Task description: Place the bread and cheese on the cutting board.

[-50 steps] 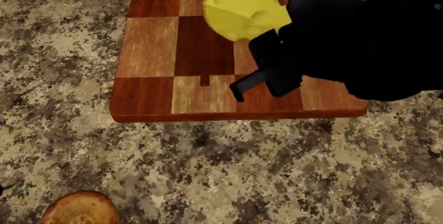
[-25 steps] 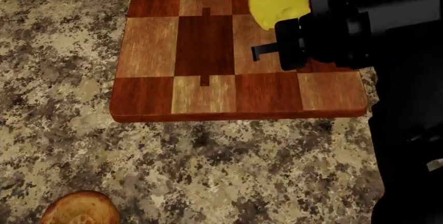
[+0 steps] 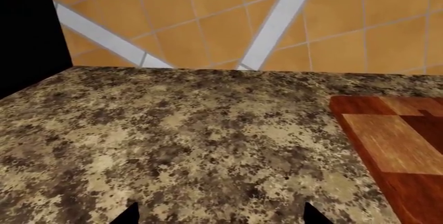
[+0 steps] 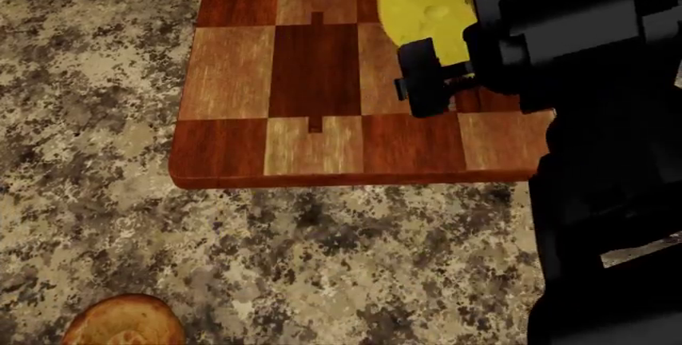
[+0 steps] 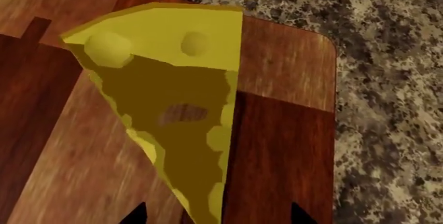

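A speckled brown-and-cream granite bench (image 4: pixel 319 257) fills the head view, with an orange tiled wall (image 3: pixel 207 16) rising behind it in the left wrist view. On the bench lies a thick rectangular wooden cutting board (image 4: pixel 309 81) checkered in dark reddish and light brown blocks. The robot's black right arm (image 4: pixel 596 161) reaches in over the board's right side. Its right gripper (image 4: pixel 426 81) hangs above the board's far right corner, right beside a bright yellow cheese wedge with round holes (image 4: pixel 426 9). In the right wrist view the cheese (image 5: pixel 173 105) lies on the board, its pointed end running in between the tips of the jaws; whether the jaws grip it or have let go cannot be told. The left gripper (image 3: pixel 221 216) shows only two dark tips standing apart over bare bench near the board's edge, released and holding nothing. A small round golden-brown bread bun (image 4: pixel 123 321) sits on the bench well apart from the board, at the near left. The cheese step looks nearly done; the bread step is not yet begun. The bun will likely be light, soft and easily squashed, so a gentle hold across its round sides seems best. The cheese looks firmer, best taken across its flat faces.
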### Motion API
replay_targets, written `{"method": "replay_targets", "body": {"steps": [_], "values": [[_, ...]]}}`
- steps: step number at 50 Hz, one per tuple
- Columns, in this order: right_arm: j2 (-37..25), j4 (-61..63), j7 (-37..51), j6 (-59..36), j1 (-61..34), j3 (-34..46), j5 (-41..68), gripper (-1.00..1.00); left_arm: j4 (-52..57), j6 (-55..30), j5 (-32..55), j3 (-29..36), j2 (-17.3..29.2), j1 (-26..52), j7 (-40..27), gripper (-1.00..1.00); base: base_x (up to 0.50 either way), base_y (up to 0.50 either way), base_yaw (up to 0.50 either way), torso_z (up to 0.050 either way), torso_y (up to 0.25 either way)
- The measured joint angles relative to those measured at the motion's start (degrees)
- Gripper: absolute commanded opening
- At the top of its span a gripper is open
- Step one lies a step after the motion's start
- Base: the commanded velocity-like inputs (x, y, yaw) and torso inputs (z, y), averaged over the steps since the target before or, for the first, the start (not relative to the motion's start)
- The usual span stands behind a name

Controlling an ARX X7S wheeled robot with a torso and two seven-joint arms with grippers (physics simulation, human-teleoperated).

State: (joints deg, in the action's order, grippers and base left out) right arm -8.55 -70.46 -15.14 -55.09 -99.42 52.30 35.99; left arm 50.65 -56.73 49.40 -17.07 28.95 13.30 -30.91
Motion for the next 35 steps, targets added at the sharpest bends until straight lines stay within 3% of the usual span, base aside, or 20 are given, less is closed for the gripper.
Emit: {"method": "replay_targets", "body": {"steps": [21,29,35], "values": [[-9.83,31.05,10.44,-16.02,5.73,-6.74,6.23,1.0,0.0,0.18,0.58,0.6,0.33,0.2,-0.63,1.0,0.0,0.0,0.0,0.0,0.0],[-14.9,47.79,19.58,-24.76,8.25,-14.64,13.21,1.0,0.11,0.25,0.97,0.44,0.53,0.03,-0.89,1.0,0.0,0.0,0.0,0.0,0.0],[-19.52,56.88,31.15,-29.23,7.72,-18.93,25.93,1.0,0.12,0.53,1.1,-0.03,0.86,-0.33,-0.93,1.0,0.0,0.0,0.0,0.0,0.0]]}}
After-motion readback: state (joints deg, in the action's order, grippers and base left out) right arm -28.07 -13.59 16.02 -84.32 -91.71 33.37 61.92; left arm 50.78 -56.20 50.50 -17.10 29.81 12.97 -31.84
